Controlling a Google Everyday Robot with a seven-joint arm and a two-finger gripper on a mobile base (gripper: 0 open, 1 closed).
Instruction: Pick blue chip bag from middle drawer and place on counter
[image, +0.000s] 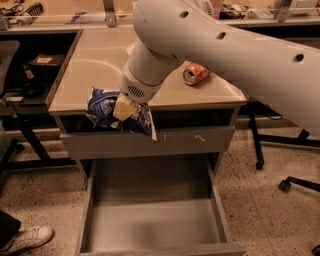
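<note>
End effector (123, 107) clamped on blue chip bag (101, 104) at tabletop (95, 60) front edge, above open middle drawer (150, 220). Bag print unreadable. Orange can (196, 73) lying on tabletop.

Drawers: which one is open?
The middle drawer, pulled out below; the drawer front above it is shut. The claw holds the blue chip bag by the counter edge.

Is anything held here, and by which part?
The gripper, at the front edge of the counter, holds the blue chip bag by its crumpled middle, jaws closed on it above the open middle drawer.
</note>
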